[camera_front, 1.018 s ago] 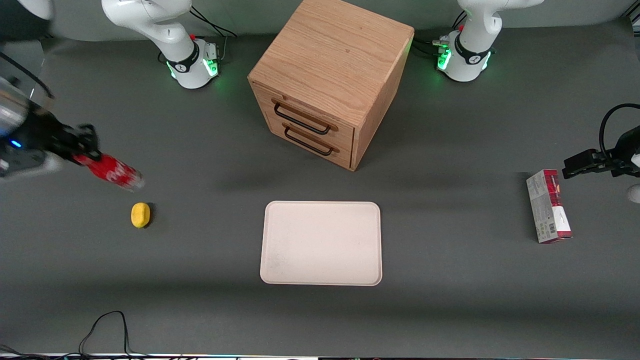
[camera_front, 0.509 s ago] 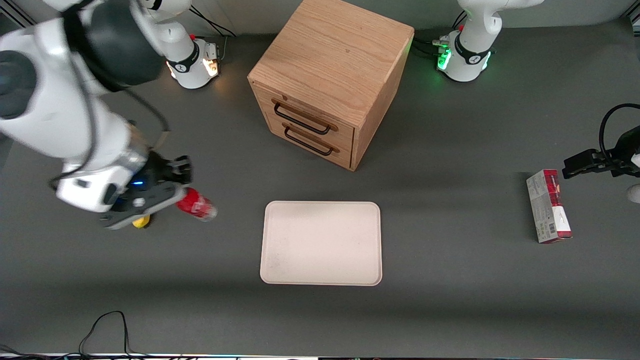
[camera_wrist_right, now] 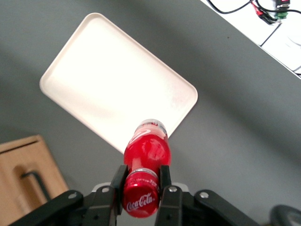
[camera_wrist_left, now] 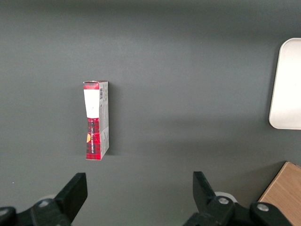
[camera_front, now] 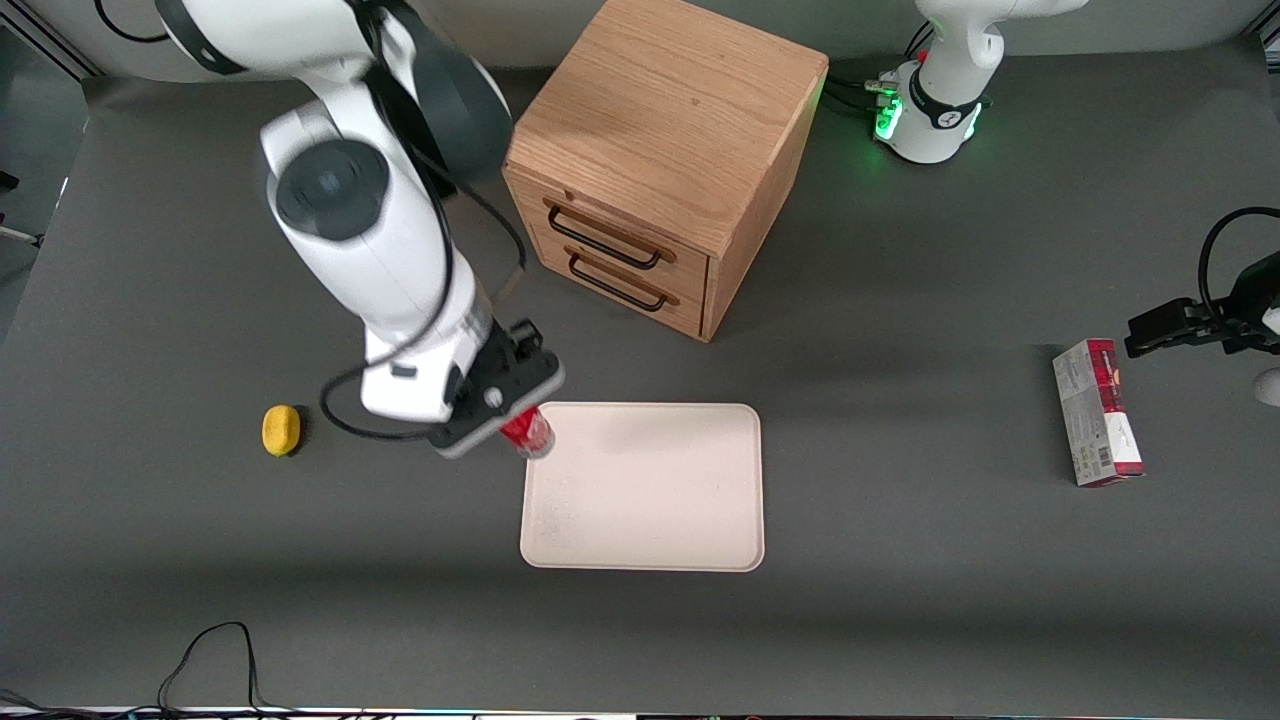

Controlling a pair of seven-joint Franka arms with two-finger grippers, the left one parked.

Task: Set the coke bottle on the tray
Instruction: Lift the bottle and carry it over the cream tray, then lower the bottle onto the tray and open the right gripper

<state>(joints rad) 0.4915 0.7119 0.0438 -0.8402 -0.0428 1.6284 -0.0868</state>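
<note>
My right gripper (camera_front: 515, 415) is shut on the coke bottle (camera_front: 528, 434), gripping it at the red cap (camera_wrist_right: 140, 198). The bottle (camera_wrist_right: 147, 149) hangs below the fingers, clear base downward, above the corner of the cream tray (camera_front: 642, 487) nearest the working arm's end and the drawer cabinet. In the right wrist view the tray (camera_wrist_right: 113, 80) lies flat under the bottle, with the bottle's base over the tray's edge. The fingers (camera_wrist_right: 118, 181) press both sides of the cap. The bottle is held above the tray, apart from it.
A wooden two-drawer cabinet (camera_front: 660, 160) stands farther from the front camera than the tray. A yellow lemon (camera_front: 281, 430) lies toward the working arm's end. A red-and-grey carton box (camera_front: 1098, 412) lies toward the parked arm's end, also in the left wrist view (camera_wrist_left: 96, 120).
My right arm has swept from the working arm's end of the table, past the lemon, to the tray's corner, carrying the bottle, which has turned from slanted to hanging nearly upright.
</note>
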